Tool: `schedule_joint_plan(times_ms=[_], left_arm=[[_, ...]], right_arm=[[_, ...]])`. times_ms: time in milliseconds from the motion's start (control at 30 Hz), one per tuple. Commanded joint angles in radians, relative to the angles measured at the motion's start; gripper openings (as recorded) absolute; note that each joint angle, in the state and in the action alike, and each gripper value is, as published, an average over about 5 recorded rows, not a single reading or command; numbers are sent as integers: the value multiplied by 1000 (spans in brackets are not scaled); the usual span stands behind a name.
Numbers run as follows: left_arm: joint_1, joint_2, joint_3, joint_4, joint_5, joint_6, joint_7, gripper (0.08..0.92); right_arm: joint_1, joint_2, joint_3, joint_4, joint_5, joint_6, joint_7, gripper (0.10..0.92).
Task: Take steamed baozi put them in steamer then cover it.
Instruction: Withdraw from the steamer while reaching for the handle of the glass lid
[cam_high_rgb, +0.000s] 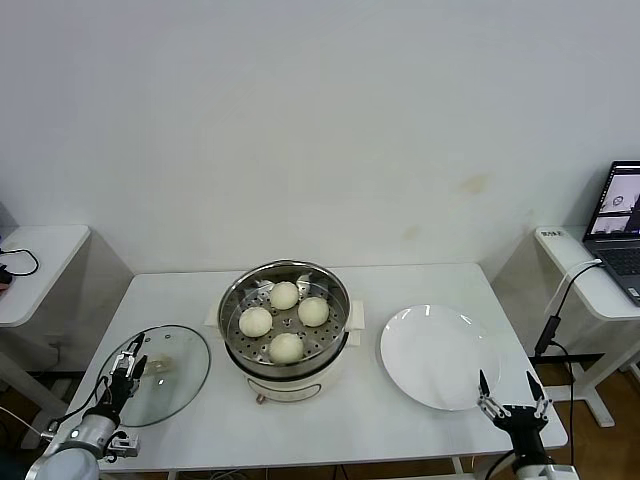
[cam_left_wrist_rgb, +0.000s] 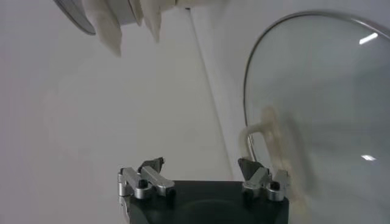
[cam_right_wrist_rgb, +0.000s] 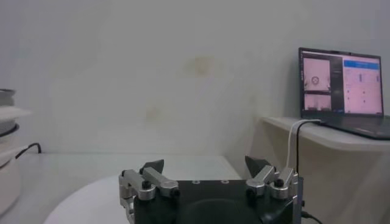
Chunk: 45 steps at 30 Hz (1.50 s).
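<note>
Left claw (cam_high_rgb: 128, 366) spread apart above the cover's (cam_high_rgb: 165, 374) left part, beside steamer (cam_high_rgb: 286, 330) with four baozi (cam_high_rgb: 286, 347).

Shiny perforated metal steamer (cam_high_rgb: 285, 300), clear glass cover (cam_high_rgb: 165, 373), smooth matt baozi (cam_high_rgb: 285, 295), glossy white plate (cam_high_rgb: 438, 355).

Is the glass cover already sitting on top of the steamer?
No, the cover lies flat on the table left of the open steamer.

Four cream-white baozi (cam_high_rgb: 285, 321) in the shiny perforated steamer (cam_high_rgb: 285, 300); clear cover (cam_high_rgb: 165, 374); white plate (cam_high_rgb: 437, 355).
</note>
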Motion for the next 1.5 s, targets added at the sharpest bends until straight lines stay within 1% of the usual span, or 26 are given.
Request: schedule_joint_plan(times_ms=[33, 267, 700, 1033, 1500], left_arm=[[46, 0, -4, -48, -10, 3, 4, 823], [49, -2, 1, -52, -14, 4, 8, 823], [-53, 16, 32, 50, -8, 5, 14, 823], [-66, 20, 38, 70, -8, 5, 15, 823], [-147, 29, 75, 134, -3, 8, 28, 823]], right_arm=[[0, 5, -6, -4, -7, -1, -1, 823], [3, 12, -8, -13, -14, 0, -1, 823], [9, 24, -13, -24, -26, -4, -4, 823], [15, 27, -16, -31, -29, -6, -6, 823], [7, 30, -18, -31, -38, -3, -7, 823]])
